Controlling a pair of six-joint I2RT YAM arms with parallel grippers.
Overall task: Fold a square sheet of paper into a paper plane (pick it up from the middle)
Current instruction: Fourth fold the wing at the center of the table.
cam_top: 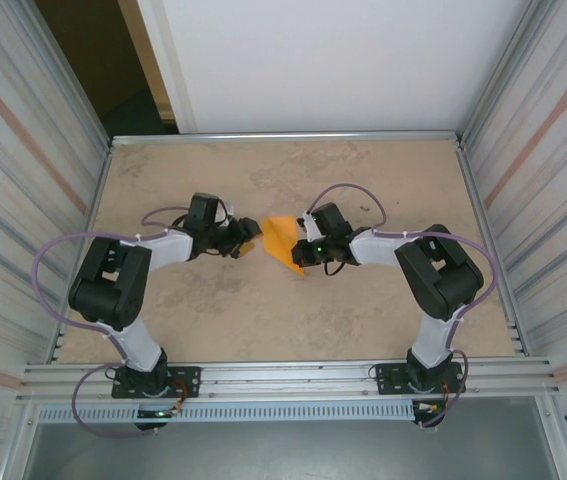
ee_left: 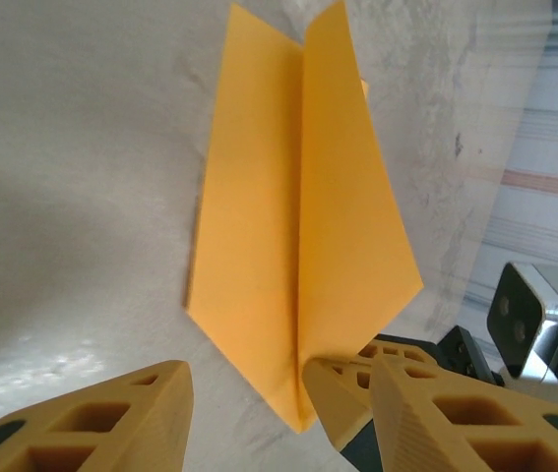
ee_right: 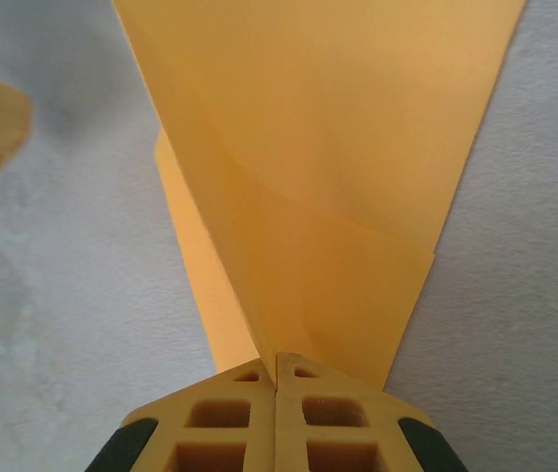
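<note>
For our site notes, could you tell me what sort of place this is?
Probably a lab robot cell: a tabletop enclosed by ribbed panel walls, with an aluminium rail holding two arm bases.

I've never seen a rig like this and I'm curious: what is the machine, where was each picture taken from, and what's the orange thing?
Two robot arms are bolted at the near edge of a table, each ending in a two-finger gripper. The wide picture comes from a fixed camera above and behind them. The close-ups come from cameras on the wrists, so each shows its own yellow fingers. Between the arms is an orange paper plane, folded with a centre crease. The right gripper is shut on it near its pointed end. The left gripper is open beside it, holding nothing.
</note>
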